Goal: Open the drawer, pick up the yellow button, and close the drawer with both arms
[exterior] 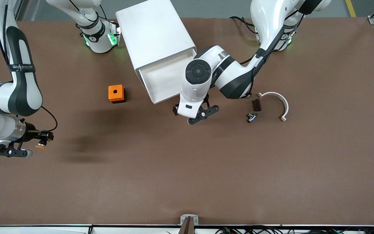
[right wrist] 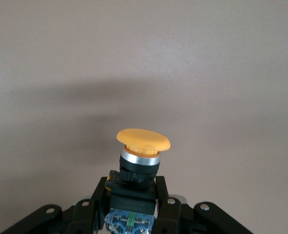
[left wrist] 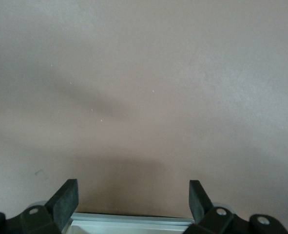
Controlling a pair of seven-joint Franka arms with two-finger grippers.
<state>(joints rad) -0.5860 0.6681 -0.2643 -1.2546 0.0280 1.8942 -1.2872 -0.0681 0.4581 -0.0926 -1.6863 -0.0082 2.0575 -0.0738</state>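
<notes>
Two pincers work at separate ends of the brown bench (exterior: 187,169). At the lower left of the front view, the right pincer (exterior: 41,138) is clamped on the small push-button with its flat orange cap, silver collar, black body and blue rear block (exterior: 41,145), held in the air over bare bench at the right arm's end; the right wrist view shows black fingers (right wrist: 165,202) pressed to both sides of the button's body, its cap (right wrist: 143,140) pointing away from the camera.

Near the frame's centre, the left pincer (exterior: 196,113) hangs with its fingers spread wide and gripping nothing, just at the front edge of the pulled-out top drawer, a shallow white tray (exterior: 161,79) standing open from the big white boxy cabinet (exterior: 154,35). The left wrist view shows the drawer's pale rim (left wrist: 131,220) between the two parted fingers (left wrist: 66,200).

An orange cube with a round hole (exterior: 116,93) sits on the bench beside the cabinet, toward the right arm's end. Toward the left arm's end lie a dark ridged block (exterior: 256,105), a small black-and-silver part (exterior: 251,117) and a curved white bracket (exterior: 278,103).
</notes>
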